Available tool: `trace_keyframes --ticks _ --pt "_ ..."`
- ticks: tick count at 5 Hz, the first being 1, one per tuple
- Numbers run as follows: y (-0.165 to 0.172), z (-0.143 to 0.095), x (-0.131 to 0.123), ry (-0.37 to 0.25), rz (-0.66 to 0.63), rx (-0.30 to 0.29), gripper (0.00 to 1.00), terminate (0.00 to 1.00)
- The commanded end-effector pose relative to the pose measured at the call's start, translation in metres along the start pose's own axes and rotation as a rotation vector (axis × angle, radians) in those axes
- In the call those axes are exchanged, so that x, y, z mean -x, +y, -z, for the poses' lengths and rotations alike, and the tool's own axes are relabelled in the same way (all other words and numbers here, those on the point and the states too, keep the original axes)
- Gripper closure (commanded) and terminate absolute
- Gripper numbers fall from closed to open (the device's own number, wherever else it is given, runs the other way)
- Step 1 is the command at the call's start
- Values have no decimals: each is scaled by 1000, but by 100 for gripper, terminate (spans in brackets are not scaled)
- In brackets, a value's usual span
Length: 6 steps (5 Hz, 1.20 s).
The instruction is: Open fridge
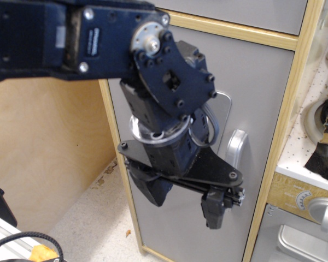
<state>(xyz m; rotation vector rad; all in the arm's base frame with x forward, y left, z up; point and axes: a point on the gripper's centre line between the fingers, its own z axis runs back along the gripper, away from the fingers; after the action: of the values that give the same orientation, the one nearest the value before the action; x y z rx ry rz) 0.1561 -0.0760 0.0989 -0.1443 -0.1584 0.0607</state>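
Note:
The fridge (pixel 262 98) fills the middle of the view: a flat grey door in a light wood frame, and it looks shut. Its silver loop handle (pixel 236 150) stands on the door's right side. An edge of the recessed dispenser panel (pixel 223 106) shows behind my arm. My black gripper (pixel 181 201) hangs in front of the door's lower half, open and empty. Its right finger (pixel 216 210) is just below and left of the handle, apart from it. Its left finger (pixel 150 191) is near the door's left edge.
A short grey panel (pixel 246 13) sits above the fridge. At lower right are the oven door (pixel 300 243), its dial (pixel 303 199) and its handle (pixel 325 210). A wooden wall (pixel 44 153) and speckled floor (pixel 93 218) lie to the left.

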Motion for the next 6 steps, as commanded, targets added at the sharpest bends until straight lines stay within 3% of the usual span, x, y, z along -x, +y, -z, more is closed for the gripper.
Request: trace_keyframes --ticks 1,4,6 --pt "0 0 0 0 0 0 0 0" --pt "13 48 -60 -31 47 -32 0 0" --pt "7 66 -105 -108 74 -12 0 0"
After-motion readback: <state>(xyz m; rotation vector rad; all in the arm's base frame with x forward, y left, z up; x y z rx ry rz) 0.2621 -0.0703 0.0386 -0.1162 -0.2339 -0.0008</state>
